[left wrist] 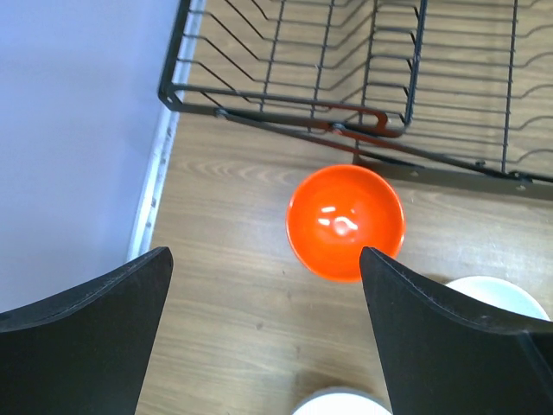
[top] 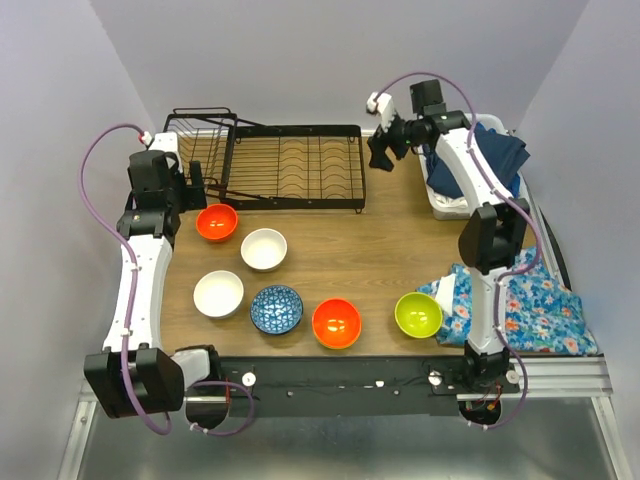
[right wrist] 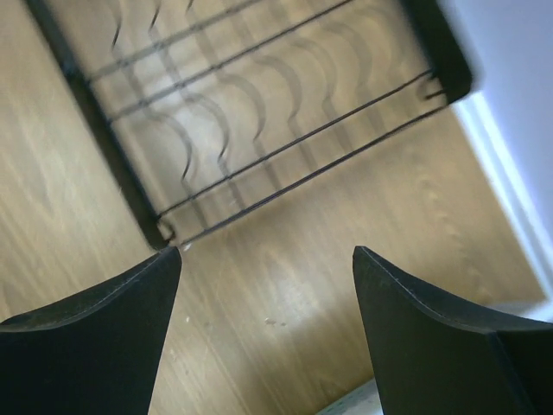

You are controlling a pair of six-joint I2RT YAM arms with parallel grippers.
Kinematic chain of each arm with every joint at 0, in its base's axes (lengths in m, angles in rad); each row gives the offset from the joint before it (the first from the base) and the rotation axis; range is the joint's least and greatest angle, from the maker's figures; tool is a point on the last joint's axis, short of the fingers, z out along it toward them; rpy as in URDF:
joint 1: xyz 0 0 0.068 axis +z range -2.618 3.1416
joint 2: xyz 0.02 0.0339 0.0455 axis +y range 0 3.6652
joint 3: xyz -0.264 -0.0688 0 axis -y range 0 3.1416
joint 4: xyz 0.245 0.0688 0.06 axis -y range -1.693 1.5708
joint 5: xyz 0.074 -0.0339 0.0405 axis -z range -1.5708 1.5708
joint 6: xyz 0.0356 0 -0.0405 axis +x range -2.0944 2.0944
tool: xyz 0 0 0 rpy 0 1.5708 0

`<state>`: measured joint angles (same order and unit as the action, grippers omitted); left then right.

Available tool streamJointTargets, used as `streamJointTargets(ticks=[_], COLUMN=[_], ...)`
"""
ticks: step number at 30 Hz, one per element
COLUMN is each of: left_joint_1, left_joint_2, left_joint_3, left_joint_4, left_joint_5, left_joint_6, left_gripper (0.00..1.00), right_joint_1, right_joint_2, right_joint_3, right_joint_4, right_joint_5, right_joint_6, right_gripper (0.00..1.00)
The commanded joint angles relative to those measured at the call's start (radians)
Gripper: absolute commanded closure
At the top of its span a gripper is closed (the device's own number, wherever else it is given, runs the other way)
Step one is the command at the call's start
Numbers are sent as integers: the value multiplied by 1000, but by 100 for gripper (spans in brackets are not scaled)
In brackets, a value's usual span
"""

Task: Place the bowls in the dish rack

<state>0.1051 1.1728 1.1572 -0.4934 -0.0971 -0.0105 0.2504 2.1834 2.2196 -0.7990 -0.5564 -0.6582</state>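
Firstly, the wooden table (top: 400, 250) fills the view; at its far side lies the long black dish rack (top: 290, 165), the taller basket end on the left and the slotted flat part on the right. At the right edge a floral cloth (top: 530, 305) lies partly over the table; behind it a white tub (top: 445, 205) holds a dark blue cloth (top: 495, 150).

All six bowls stand upright on the wood in front of the rack, outside of it: an orange bowl (top: 217, 222) just before the basket end; a cream bowl (top: 264, 249) beside it; a white bowl (top: 218, 294); a blue patterned bowl (top: 276, 309); a second orange bowl (top: 337, 323); a lime green bowl (top: 418, 315), apart on the right.

The left gripper (top: 195, 185) hangs above the first orange bowl (left wrist: 346, 220), fingers spread wide and holding nothing; the right gripper (top: 382, 150) hangs over the right end of the rack (right wrist: 259, 112), fingers also wide and without any object.
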Motion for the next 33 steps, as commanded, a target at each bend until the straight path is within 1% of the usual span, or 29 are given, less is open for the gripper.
streamJointTargets(ticks=[1,2,4,5,10,16,20,26,29,30,32,33], left_joint_1=[13,16,33,39,68,113,136,165,171,171,173,173], left_joint_2=[5,4,5,7,28,24,8,-18,-27,-32,-36,-41], left_joint_3=[-8,-13,-25,-30,-47,-56,-82,-109,-117,-119,-126,-129], left_joint_4=[-73,-76,-82,-88,-82,-88,-94,-100,-102,-102,-102,-102], left_joint_5=[23,26,22,19,14,28,19,27,28,27,30,31], left_joint_6=[-46,-48,-48,-43,-45,-43,-34,-32,-31,-29,-28,-26], left_gripper=[1,1,1,1,1,1,1,1,1,1,1,1], right_joint_1=[41,49,72,78,122,145,150,164,179,182,194,197], right_joint_2=[41,44,50,50,45,114,154,184,184,184,174,168], right_joint_3=[9,2,-11,-21,-93,-57,-25,-26,-40,-49,-60,-67], right_joint_4=[-206,-251,-281,-287,-243,-213,-142,-161,-169,-173,-183,-186], right_joint_5=[-92,-92,-103,-109,-106,-82,-60,-33,-19,-16,-8,-4], right_joint_6=[-298,-338,-414,-426,-471,-468,-426,-478,-486,-488,-486,-482], right_gripper=[12,13,14,14,15,17,17,19,27,34,42,50])
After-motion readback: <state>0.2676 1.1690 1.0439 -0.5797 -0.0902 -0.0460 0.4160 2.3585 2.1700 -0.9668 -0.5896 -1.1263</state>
